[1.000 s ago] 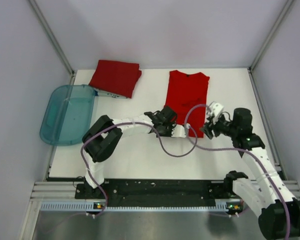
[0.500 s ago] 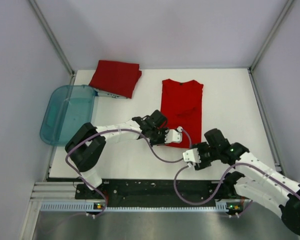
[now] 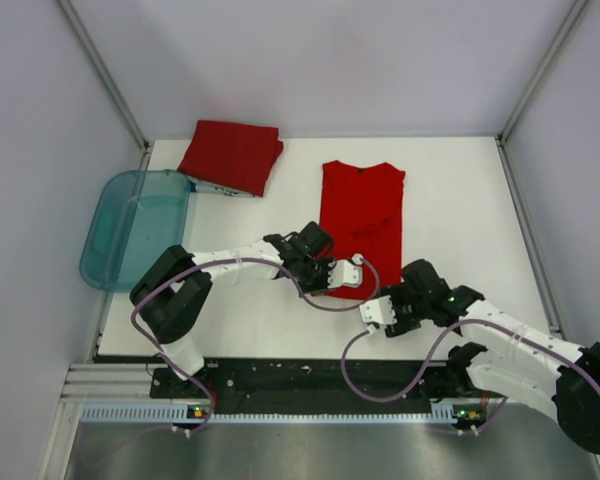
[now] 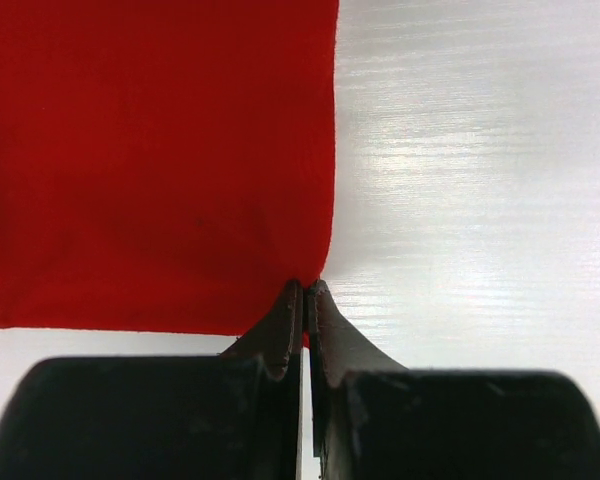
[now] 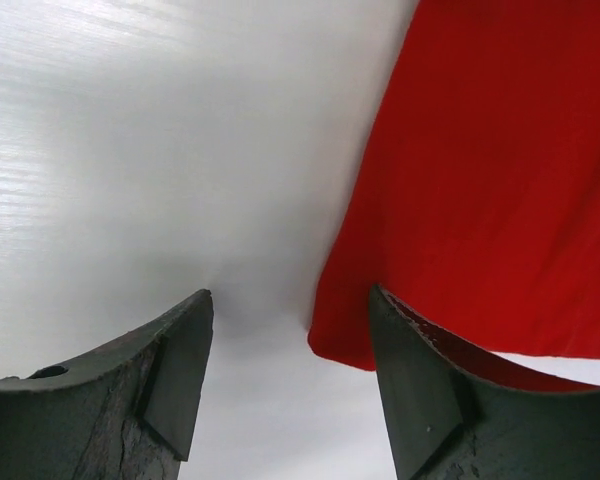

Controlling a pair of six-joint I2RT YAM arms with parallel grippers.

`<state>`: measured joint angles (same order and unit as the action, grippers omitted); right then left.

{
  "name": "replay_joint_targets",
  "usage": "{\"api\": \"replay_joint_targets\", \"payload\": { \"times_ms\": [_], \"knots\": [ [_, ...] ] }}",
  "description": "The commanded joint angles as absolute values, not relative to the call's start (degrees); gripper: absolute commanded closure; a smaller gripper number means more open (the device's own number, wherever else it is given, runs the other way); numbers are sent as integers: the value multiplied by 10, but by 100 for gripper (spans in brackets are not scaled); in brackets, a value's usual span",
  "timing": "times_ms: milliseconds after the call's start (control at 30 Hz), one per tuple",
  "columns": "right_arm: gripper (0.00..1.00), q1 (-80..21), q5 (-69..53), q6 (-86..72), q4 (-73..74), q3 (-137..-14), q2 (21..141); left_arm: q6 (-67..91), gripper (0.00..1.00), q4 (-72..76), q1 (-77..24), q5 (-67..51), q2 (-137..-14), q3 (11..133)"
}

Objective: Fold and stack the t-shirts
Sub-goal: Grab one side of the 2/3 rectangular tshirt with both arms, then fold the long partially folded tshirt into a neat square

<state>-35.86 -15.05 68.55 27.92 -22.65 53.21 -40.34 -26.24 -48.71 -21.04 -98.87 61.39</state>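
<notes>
One red t-shirt point(image 3: 362, 215) lies lengthwise on the white table point(image 3: 460, 200), collar toward the far side. My left gripper point(image 3: 351, 272) is at its near hem. In the left wrist view, this gripper point(image 4: 306, 292) is shut on a corner of the red cloth point(image 4: 160, 160). My right gripper point(image 3: 371, 313) hovers open just in front of the hem's near right corner. Its dark fingers point(image 5: 176, 372) straddle bare table, and the shirt's corner point(image 5: 480, 190) sits against the right one. A second t-shirt point(image 3: 231, 155), folded, lies at the back left.
A translucent teal tub point(image 3: 138, 228) sits at the table's left edge, beside the folded shirt. Grey walls with metal posts close in the back and sides. Both arms' cables loop over the near part of the table.
The right arm swung from the shirt's right side down to its near corner, jaws a little wider. The left arm drew back and shifted the shirt slightly left.
</notes>
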Motion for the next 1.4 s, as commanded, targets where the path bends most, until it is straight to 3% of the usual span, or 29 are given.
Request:
{"api": "replay_joint_targets", "payload": {
  "times_ms": [0, 133, 300, 433, 900, 1167, 1367],
  "knots": [
    [37, -361, -115, 664, 232, -240, 568, -412, 100, -272, -490, -241, -978, 623],
    [42, -361, -95, 658, 222, -248, 607, -416, 100, -275, -490, -243, -978, 624],
    [80, -361, -77, 671, 226, -230, 599, -417, 100, -282, -490, -236, -972, 623],
    [100, -362, -91, 679, 268, -233, 566, -417, 100, -296, -490, -236, -964, 623],
    [100, -426, -199, 622, 604, -423, 390, -440, 100, -536, -497, -268, -812, 653],
    [100, -443, -282, 570, 667, -565, 383, -455, 100, -705, -507, -272, -780, 766],
    [100, -437, -229, 537, 643, -596, 398, -404, 100, -687, -505, -191, -794, 841]
  ]
}}
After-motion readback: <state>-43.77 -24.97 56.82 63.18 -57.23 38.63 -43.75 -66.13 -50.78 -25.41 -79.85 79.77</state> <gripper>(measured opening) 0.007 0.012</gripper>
